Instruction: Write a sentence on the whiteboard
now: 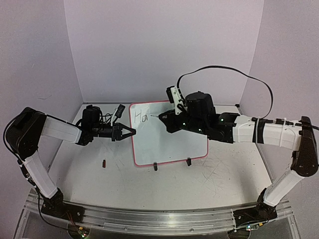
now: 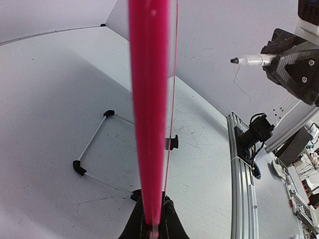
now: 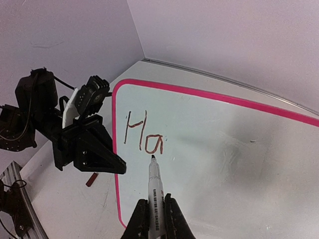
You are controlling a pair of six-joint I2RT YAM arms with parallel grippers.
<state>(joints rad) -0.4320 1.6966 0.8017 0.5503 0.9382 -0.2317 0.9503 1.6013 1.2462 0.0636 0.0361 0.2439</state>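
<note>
The whiteboard (image 1: 169, 142) stands tilted at mid-table, with a pink frame (image 3: 219, 97). My left gripper (image 1: 130, 132) is shut on its left edge. In the left wrist view that pink edge (image 2: 149, 99) runs up from between the shut jaws (image 2: 152, 226). My right gripper (image 3: 154, 211) is shut on a marker (image 3: 155, 186) over the board. The marker's tip sits just below the written letters "Ha" (image 3: 142, 132), the sentence as it stands. I cannot tell whether the tip touches the board. From above, the "Ha" (image 1: 142, 117) is at the board's top left, beside the right gripper (image 1: 167, 118).
A small dark red cap (image 1: 104, 163) lies on the table left of the board. Two black clip feet (image 1: 155, 166) (image 1: 188, 162) hold the board's lower edge. A wire stand (image 2: 94, 149) shows behind it. Walls close off the back and sides. A black cable (image 1: 224, 69) loops above the right arm.
</note>
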